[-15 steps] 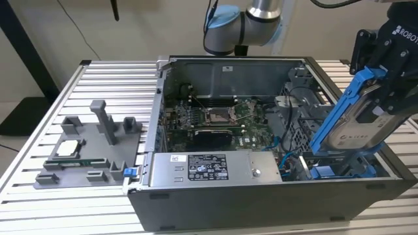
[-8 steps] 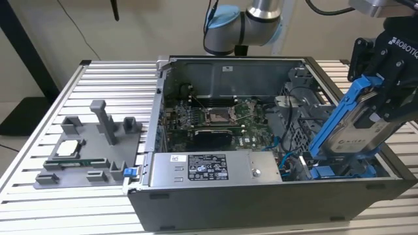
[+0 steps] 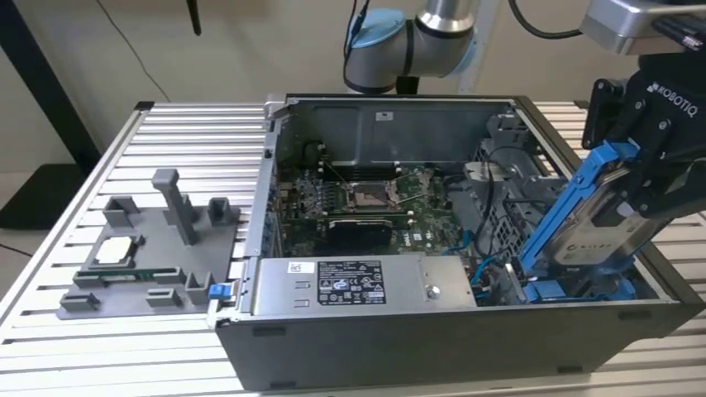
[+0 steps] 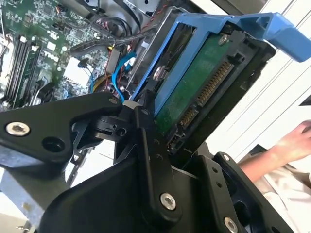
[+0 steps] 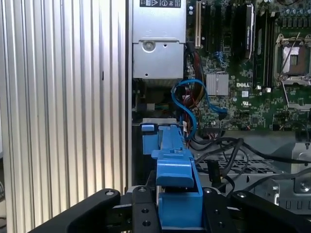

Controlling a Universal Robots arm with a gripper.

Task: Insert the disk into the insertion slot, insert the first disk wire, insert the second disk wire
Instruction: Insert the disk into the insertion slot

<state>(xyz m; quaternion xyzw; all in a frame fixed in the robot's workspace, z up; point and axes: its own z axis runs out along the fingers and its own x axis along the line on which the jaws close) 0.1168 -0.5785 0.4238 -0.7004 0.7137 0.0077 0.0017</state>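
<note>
The gripper (image 3: 631,198) is clamped on the disk (image 3: 590,236), one finger (image 4: 146,131) on each flat side; in the first wrist view the blue carrier sits between them. The disk hangs tilted at the exterior view's right, over the near right corner of the case (image 3: 441,351). Its top leans out past the case wall, and its lower end is down at the slot (image 3: 596,279), beside other blue parts. Whether it has entered the slot cannot be told. In the second wrist view the disk's green board (image 4: 194,82) and connector face the camera.

The case lies open on a table (image 3: 165,136) of ribbed aluminium slats. Inside are the board (image 3: 364,198), a grey power supply (image 3: 364,285) along the near wall and a looped blue cable (image 5: 187,99).

At the exterior view's left a grey fixture plate (image 3: 165,285) lies on the table, well apart from the gripper. It bears an upright post (image 3: 174,203), a chip (image 3: 116,248) and a memory stick (image 3: 127,275).

Beyond the table are a plain beige wall (image 3: 254,50) and a black stand (image 3: 45,91) at the far left. A person's hand (image 4: 291,141) shows in the second wrist view, off past the case. The arm (image 3: 414,41) comes in from the far side.
</note>
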